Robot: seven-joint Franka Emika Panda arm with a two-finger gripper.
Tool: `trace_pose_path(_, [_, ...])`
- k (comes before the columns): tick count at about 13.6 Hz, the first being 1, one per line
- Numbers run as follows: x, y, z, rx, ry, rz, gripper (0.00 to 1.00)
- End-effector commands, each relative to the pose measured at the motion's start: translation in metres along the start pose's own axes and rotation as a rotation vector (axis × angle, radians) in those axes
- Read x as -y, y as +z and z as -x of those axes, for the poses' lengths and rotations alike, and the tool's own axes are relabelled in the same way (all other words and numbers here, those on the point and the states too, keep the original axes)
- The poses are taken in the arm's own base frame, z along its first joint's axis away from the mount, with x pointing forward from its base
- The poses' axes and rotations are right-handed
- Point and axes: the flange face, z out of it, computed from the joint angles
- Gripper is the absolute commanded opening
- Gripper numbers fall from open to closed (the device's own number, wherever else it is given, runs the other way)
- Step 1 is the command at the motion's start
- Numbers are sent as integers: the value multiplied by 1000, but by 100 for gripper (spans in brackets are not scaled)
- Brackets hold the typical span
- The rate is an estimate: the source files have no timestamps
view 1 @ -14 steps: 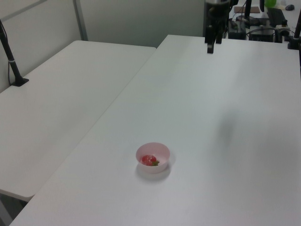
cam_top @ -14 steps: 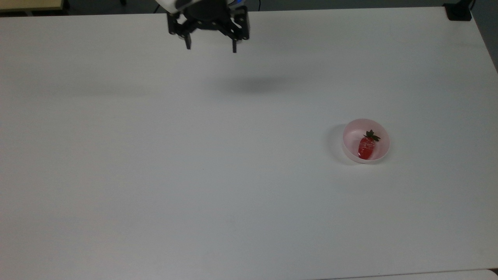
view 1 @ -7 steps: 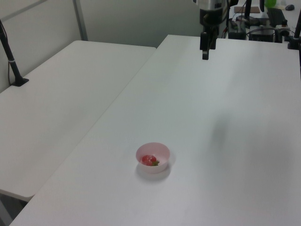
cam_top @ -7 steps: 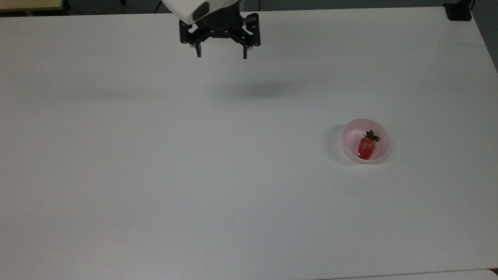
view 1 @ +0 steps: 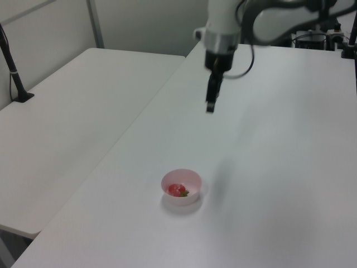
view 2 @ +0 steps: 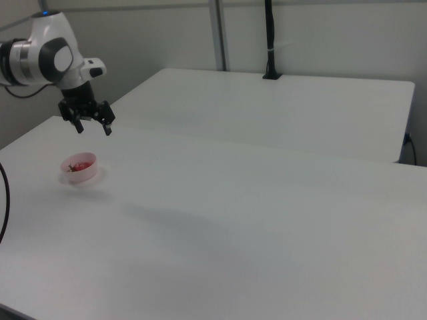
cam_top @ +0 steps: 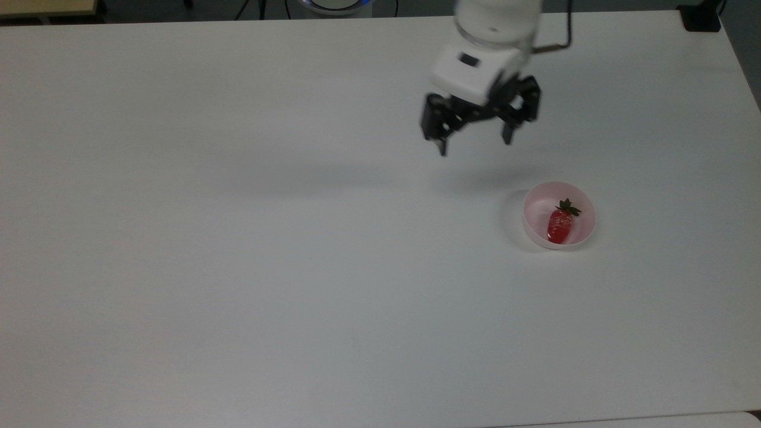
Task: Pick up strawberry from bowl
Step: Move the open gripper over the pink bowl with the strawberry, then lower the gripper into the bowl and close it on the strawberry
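Across the broad white table [cam_top: 238,267], which is by far the largest thing in sight, the Panda arm [cam_top: 496,30] reaches in from the far edge in the top view, carrying its gripper [cam_top: 474,144] above the surface with the two fingers spread wide apart and nothing between them. Nearer the top view's lower right sits the bowl [cam_top: 532,229], pale pink and shallow, and lying in it is the strawberry [cam_top: 559,224], its green cap pointing toward the far side of the table. The gripper hangs near the bowl but not yet over it, so the step in hand looks like the approach; to do it well I would centre the open fingers over the berry's red body, turn the wrist so they close across its narrow width instead of along its length, and come down inside the rim without nudging the light bowl (a thin plastic dish like this would probably slide at a touch). From the top view comes the berry's orientation and the fingers' spread; the left view sets the gripper [view 1: 210,106] edge-on but makes its height above the table plain, while the right view places it [view 2: 92,125] just above and beyond the bowl [view 2: 69,175].
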Motion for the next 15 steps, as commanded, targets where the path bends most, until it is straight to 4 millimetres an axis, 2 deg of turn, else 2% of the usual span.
trace_pose_path(1, [63, 37, -23, -60, -71, -11, 100])
trace_pose_path(3, [89, 58, -27, -96, -40, -20, 100])
trace_pose_path(4, [106, 78, -30, -118, 4, -28, 100])
trace_pose_path(5, [118, 89, -32, -137, 30, -33, 100])
trace_pose_path(7, [126, 101, -32, -152, 82, -43, 100])
trace_pose_path(11, [140, 121, -27, -131, 75, -40, 100])
trace_pose_path(13, [148, 138, -22, -107, 65, -40, 84])
trace_pose_path(15, [148, 145, -21, -99, 63, -35, 77])
